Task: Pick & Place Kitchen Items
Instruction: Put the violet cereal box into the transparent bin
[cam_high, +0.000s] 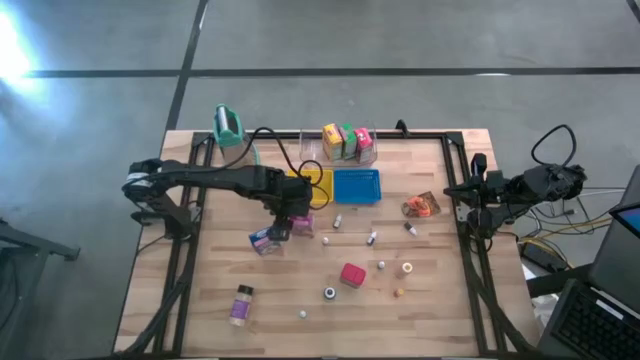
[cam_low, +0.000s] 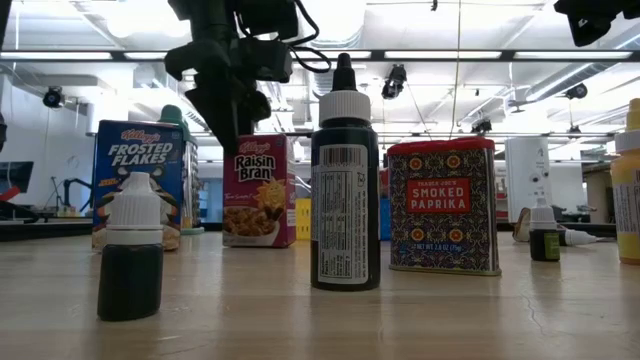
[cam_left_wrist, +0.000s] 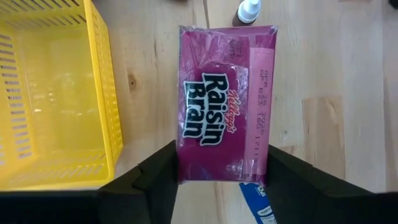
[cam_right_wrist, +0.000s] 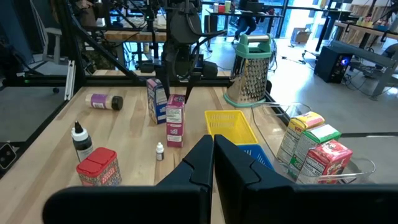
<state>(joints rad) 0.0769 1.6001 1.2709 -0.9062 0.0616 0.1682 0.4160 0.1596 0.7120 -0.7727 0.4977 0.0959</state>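
A pink Raisin Bran carton stands upright on the table, just in front of the yellow tray. My left gripper comes down over it and is closing on its top end. A blue Frosted Flakes carton stands close beside it. My right gripper waits shut at the table's right edge, touching nothing. A red paprika tin, an orange pouch and several small dropper bottles lie scattered on the table. My left gripper pinches the Raisin Bran carton between its two fingers, one on each broad side, near the carton's top end. The fingers come from above, slanting steeply down. The carton stands upright, its base on the table.
A blue tray sits right of the yellow one. A clear bin with several cartons stands at the far edge, a grater at the far left corner. A spice jar lies near the front left.
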